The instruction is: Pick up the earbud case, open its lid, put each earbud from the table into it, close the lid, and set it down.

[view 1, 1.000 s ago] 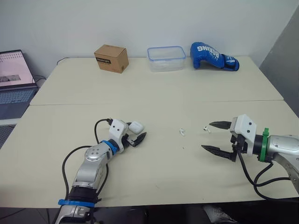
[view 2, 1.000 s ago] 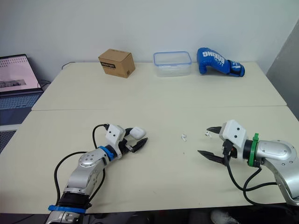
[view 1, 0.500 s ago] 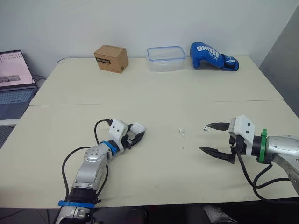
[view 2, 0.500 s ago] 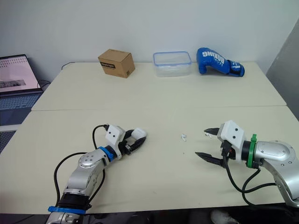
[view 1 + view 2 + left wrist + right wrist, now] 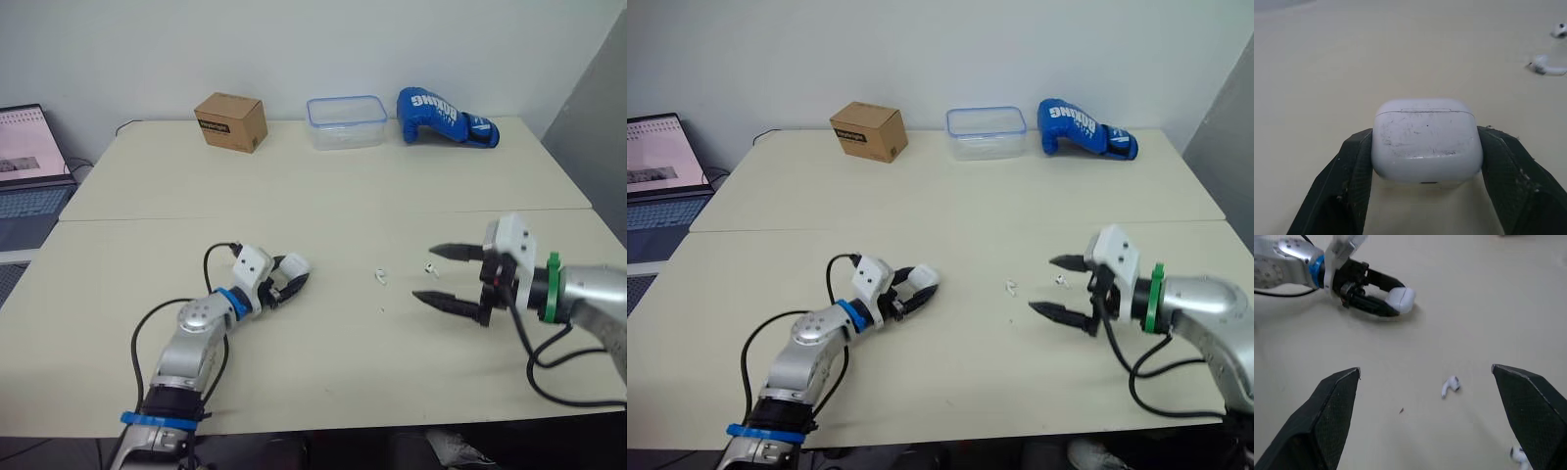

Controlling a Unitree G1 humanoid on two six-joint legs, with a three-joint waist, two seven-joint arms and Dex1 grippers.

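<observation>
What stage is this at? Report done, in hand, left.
Done: the left tool grips the earbud case. In hand: the pickup; its lid is shut. Left: opening it, loading both earbuds lying on the table by the open right tool, closing, setting down.

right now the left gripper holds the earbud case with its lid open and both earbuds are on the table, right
The lid is shut, not open, as the left wrist view shows. The left gripper does hold the earbud case, and both earbuds are on the table.
</observation>
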